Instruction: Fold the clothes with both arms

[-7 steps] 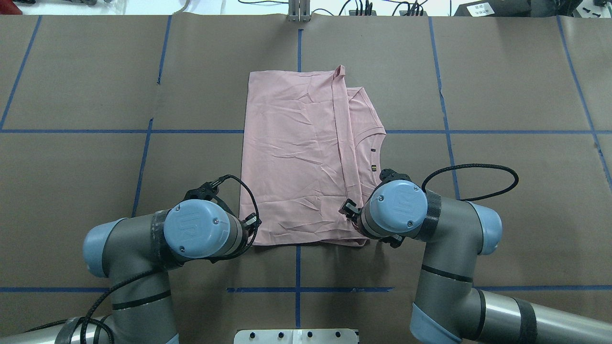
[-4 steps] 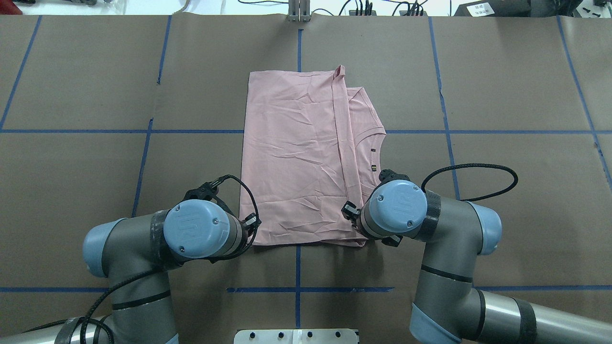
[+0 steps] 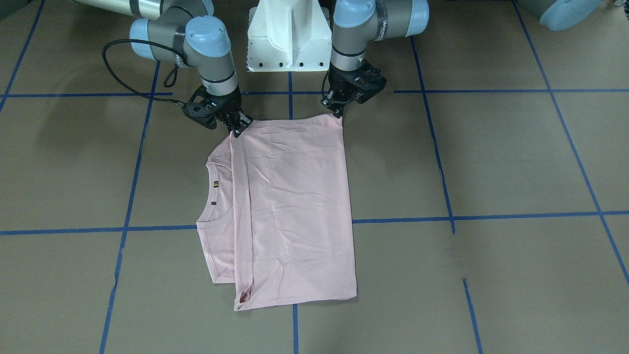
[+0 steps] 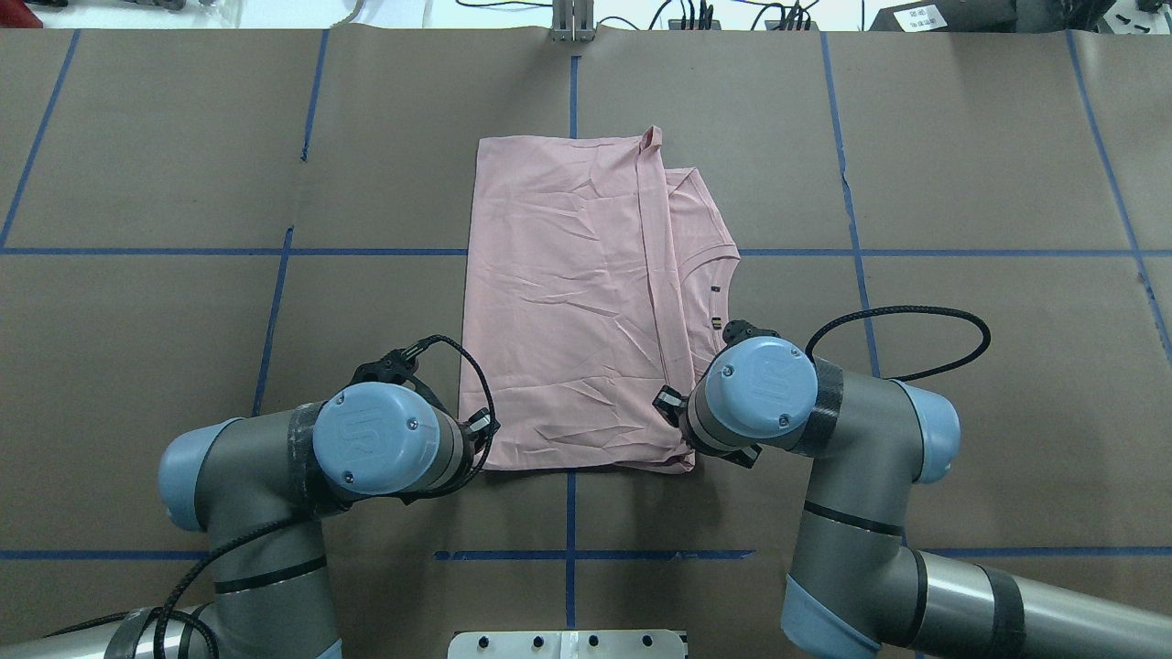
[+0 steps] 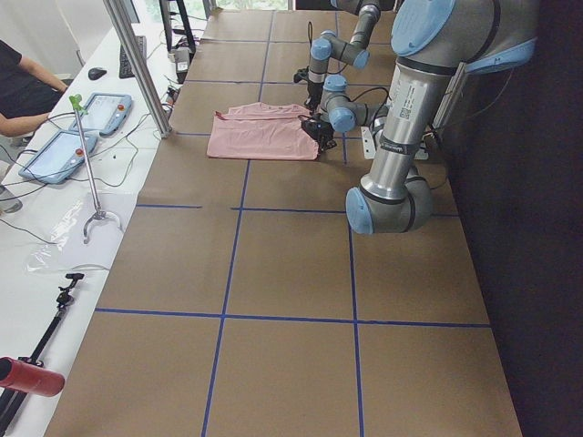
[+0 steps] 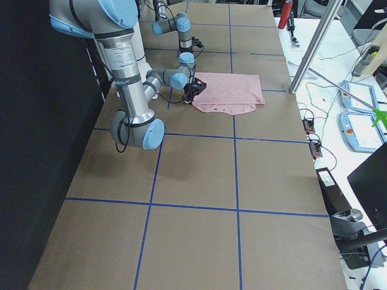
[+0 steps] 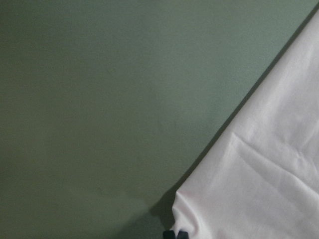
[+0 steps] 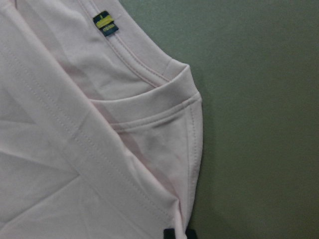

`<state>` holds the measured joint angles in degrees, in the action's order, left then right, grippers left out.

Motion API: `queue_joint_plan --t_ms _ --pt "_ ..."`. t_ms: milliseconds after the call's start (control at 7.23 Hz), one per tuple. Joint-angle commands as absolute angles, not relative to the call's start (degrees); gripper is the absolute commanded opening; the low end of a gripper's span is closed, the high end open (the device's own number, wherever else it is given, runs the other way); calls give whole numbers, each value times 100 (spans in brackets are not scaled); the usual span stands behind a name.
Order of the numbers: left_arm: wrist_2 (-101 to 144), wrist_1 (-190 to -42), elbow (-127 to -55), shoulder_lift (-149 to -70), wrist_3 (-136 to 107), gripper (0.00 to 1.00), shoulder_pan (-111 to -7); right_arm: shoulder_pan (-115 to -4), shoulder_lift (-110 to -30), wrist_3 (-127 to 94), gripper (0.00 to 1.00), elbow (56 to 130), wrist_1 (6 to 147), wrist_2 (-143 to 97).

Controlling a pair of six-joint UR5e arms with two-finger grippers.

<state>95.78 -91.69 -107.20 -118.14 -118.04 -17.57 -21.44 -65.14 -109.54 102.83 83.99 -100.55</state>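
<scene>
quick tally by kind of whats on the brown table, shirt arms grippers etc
pale pink short-sleeved T-shirt: 1
grey metal robot arms with light-blue joint caps: 2 (left arm, right arm)
black two-finger grippers: 2 (left gripper, right gripper)
white pedestal base: 1
total: 6

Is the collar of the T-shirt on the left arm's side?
No, the overhead view shows the collar at the T-shirt edge beside the right arm.

Wrists down, left arm and right arm bent low. Jaws pinched: left gripper, on a T-shirt corner; right gripper still closing at another.
</scene>
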Motion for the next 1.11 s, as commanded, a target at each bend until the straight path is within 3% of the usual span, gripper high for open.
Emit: queue_joint_plan --t_ms 0,415,968 --pt "9571 -9176 -10714 -11830 -11804 0 -1749 -2197 -6478 -10951 0 10292 8394 -10116" --pt "9589 -8853 -11080 -11795 -11786 0 -1723 -2267 -6564 -10951 0 10773 8376 -10230" --pt "9641 -7631 -12679 -11524 -11883 0 -1039 -1653 -7144 -10986 0 11916 8376 -10230"
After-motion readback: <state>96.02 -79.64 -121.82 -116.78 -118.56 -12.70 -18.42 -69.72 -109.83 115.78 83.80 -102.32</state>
